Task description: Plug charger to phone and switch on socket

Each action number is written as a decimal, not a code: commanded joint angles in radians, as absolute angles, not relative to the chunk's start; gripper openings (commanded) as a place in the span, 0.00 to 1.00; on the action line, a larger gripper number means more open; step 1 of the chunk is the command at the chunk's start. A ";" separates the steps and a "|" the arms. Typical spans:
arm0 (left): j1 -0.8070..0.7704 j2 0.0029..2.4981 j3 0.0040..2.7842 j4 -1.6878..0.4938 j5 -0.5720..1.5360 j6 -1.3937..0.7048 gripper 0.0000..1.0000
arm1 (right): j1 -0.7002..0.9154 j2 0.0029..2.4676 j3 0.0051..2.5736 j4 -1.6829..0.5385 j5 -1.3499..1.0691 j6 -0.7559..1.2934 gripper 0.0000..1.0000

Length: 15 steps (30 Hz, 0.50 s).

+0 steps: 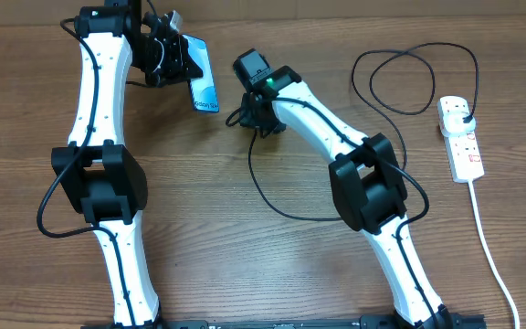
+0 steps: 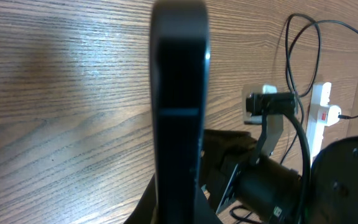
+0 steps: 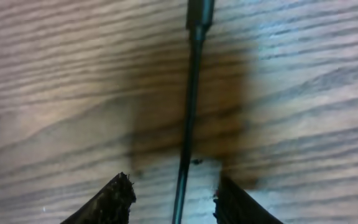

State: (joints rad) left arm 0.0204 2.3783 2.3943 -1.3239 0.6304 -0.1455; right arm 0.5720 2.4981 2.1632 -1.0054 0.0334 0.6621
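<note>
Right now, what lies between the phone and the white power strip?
In the overhead view: the right gripper, then the looped charger cable on the wooden table.

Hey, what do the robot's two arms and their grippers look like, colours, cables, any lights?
The left arm and right arm are white tubular links joined by bulky black joints, with thin black cables looped alongside. A green light glows near the right wrist. The left gripper and right gripper are black; the right one's jaws have rough, frayed edges.
</note>
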 commanded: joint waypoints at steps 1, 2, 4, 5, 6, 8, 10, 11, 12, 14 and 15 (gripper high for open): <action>0.026 2.335 2.407 -1.324 0.646 -0.118 0.04 | 0.573 2.499 2.165 -1.026 0.052 0.666 0.42; 0.026 2.335 2.407 -1.324 0.646 -0.119 0.04 | 0.573 2.502 2.165 -1.038 0.051 0.666 0.42; 0.026 2.335 2.407 -1.324 0.646 -0.118 0.04 | 0.575 2.514 2.165 -1.061 0.051 0.667 0.41; 0.026 2.335 2.407 -1.324 0.646 -0.119 0.04 | 0.577 2.520 2.165 -1.076 0.051 0.667 0.40; 0.026 2.335 2.407 -1.324 0.646 -0.119 0.04 | 0.580 2.530 2.165 -1.088 0.051 0.667 0.36; 0.026 2.335 2.407 -1.324 0.646 -0.119 0.04 | 0.587 2.542 2.164 -1.111 0.048 0.667 0.26; 0.026 2.335 2.407 -1.324 0.646 -0.119 0.04 | 0.593 2.544 2.164 -1.124 0.023 0.666 0.10; 0.026 2.335 2.407 -1.324 0.646 -0.119 0.04 | 0.597 2.544 2.164 -1.132 -0.002 0.666 0.04; 0.026 2.335 2.407 -1.324 0.646 -0.119 0.04 | 0.600 2.544 2.164 -1.137 -0.022 0.666 0.04; 0.026 2.335 2.407 -1.324 0.646 -0.119 0.04 | 0.608 2.544 2.164 -1.164 -0.065 0.666 0.04; 0.026 2.335 2.407 -1.324 0.646 -0.119 0.04 | 0.612 2.544 2.164 -1.190 -0.083 0.666 0.04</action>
